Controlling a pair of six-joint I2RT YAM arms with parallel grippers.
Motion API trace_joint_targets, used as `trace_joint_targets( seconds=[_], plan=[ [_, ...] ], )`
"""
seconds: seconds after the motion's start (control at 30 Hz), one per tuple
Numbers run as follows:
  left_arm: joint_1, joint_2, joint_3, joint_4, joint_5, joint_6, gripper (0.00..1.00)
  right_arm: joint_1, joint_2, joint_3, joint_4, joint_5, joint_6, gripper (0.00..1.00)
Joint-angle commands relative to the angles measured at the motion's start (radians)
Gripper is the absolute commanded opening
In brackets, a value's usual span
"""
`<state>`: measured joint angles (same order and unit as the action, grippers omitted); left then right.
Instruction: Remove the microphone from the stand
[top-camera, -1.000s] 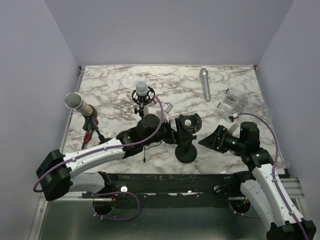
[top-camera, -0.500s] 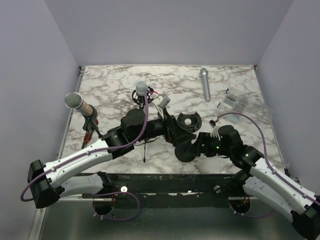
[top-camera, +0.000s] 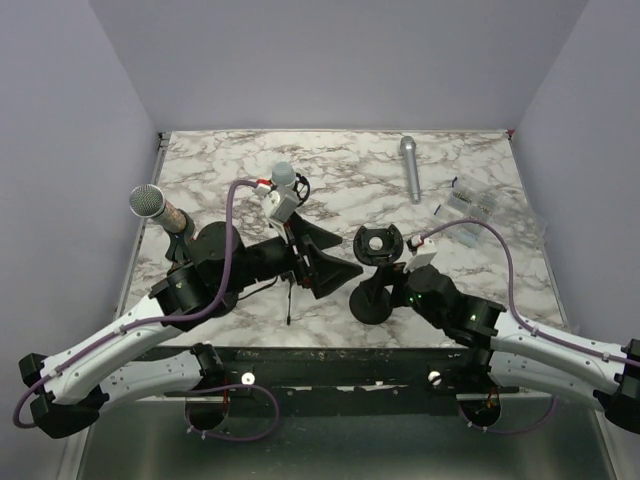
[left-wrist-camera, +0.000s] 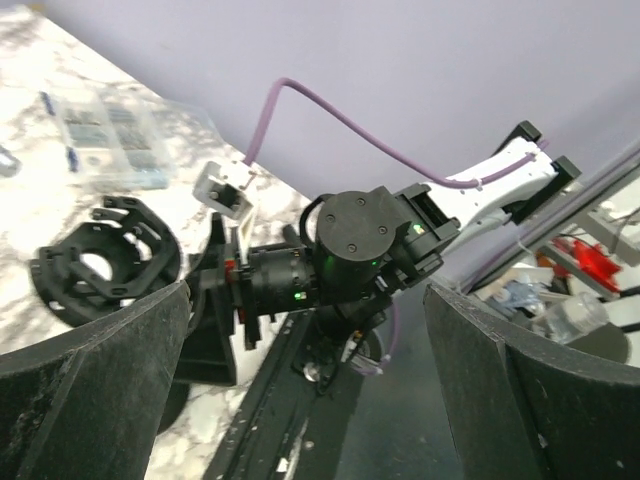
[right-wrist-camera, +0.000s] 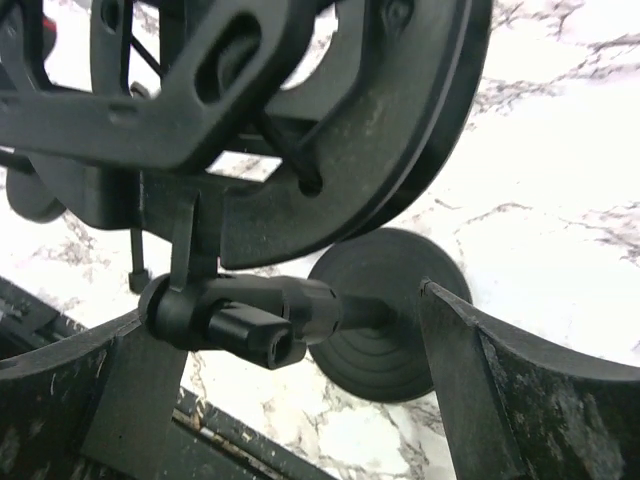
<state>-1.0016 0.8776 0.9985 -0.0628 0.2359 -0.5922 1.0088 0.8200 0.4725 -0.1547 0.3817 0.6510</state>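
Marble desk (top-camera: 220, 160), purple walls: one mic (top-camera: 410, 168) lay loose at the far edge, well apart from the empty ring stand (top-camera: 375, 245) near the front, so I judged the removal there done. Left claw (left-wrist-camera: 307, 300) was spread wide and empty beside that stand; right claw (right-wrist-camera: 278, 305) gaped wide around its stem, gripping nothing. At left a tripod mic (top-camera: 150, 202) and a mounted mic (top-camera: 284, 178) sat unpulled, so which mic was meant I couldn't tell.
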Motion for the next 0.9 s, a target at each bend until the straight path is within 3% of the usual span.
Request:
trace_joint_targets(
  seconds=[0.0, 0.2, 0.47, 0.67, 0.87],
  plan=[
    [-0.002, -0.055, 0.102, -0.198, -0.128, 0.144, 0.98, 0.007, -0.019, -0.001, 0.061, 0.131, -0.029, 0.94],
    [0.000, -0.081, 0.220, -0.433, -0.304, 0.234, 0.99, 0.007, -0.086, 0.121, -0.189, 0.125, 0.025, 1.00],
    [0.001, -0.144, 0.193, -0.491, -0.463, 0.262, 0.99, 0.008, -0.193, 0.273, -0.320, 0.151, 0.006, 1.00],
    [0.001, -0.166, 0.173, -0.532, -0.539, 0.248, 0.99, 0.007, -0.002, 0.527, -0.302, 0.176, -0.169, 1.00],
    [0.002, -0.217, 0.168, -0.562, -0.587, 0.219, 0.98, 0.005, 0.293, 0.823, -0.292, 0.063, -0.300, 1.00]
  ],
)
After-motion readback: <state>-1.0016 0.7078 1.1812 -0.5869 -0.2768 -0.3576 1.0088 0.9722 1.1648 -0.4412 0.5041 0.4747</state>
